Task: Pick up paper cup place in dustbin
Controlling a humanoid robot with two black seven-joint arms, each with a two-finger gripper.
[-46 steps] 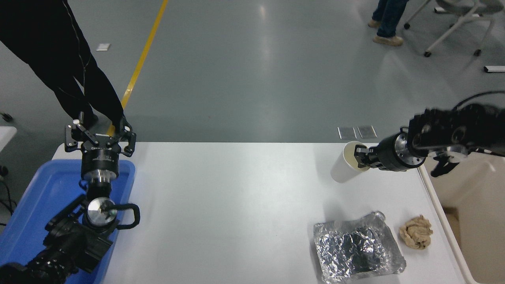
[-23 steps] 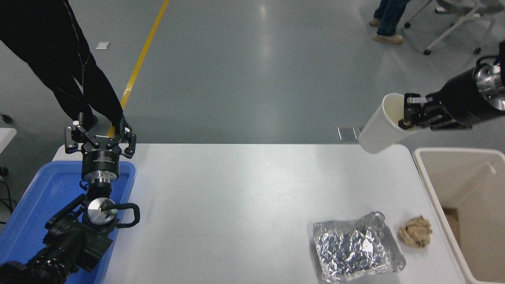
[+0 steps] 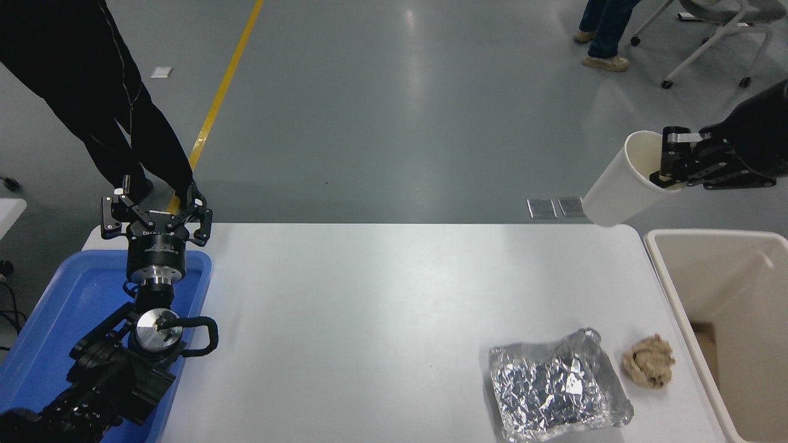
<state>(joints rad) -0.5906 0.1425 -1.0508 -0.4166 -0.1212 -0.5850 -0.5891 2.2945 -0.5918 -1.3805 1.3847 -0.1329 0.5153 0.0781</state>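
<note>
Beside dustbin [image 3: 657,258], gripper-held paper cup [image 3: 622,187] (unprinted)

1. The paper cup [image 3: 623,189] hangs tilted in the right gripper [image 3: 668,165], above the table's [image 3: 369,295] far right corner.
2. The dustbin [image 3: 671,295] stands just right of the table.
3. A foil sheet [image 3: 557,384] lies near right, a paper ball [image 3: 648,361] beside it.
4. A tray [image 3: 55,307] sits left, under the left gripper [image 3: 156,212].
</note>
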